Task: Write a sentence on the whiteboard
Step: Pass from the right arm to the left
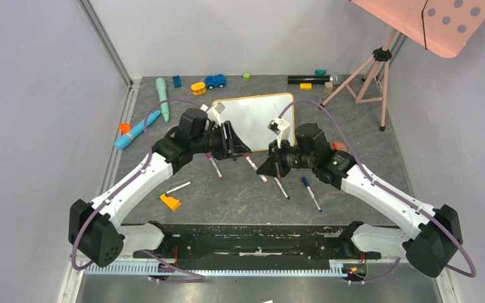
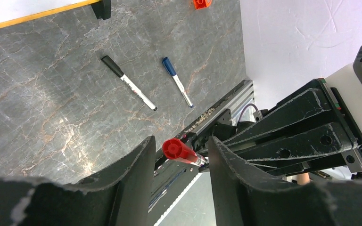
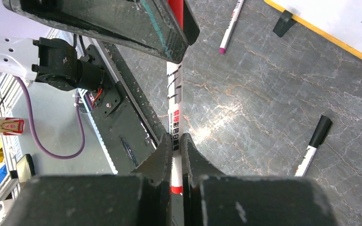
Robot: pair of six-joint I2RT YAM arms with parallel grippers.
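Grey marbled tabletop (image 1: 240, 196) was enclosed by plain pale walls (image 1: 38, 95). At its far middle the whiteboard (image 1: 259, 120) was seen, white-faced within a thin orange frame. A red marker (image 3: 174, 94) was clamped in the right claw (image 3: 176, 137). Its cap (image 2: 173, 149) was flanked, untouched, by the parted jaws of the left claw (image 2: 181, 141).

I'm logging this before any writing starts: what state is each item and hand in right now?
whiteboard: blank, no writing.
red marker: capped, held above table.
right hand: shut on red marker.
left hand: open, jaws flanking the cap.
black marker: capped, lying on table.
blue marker: capped, lying on table.
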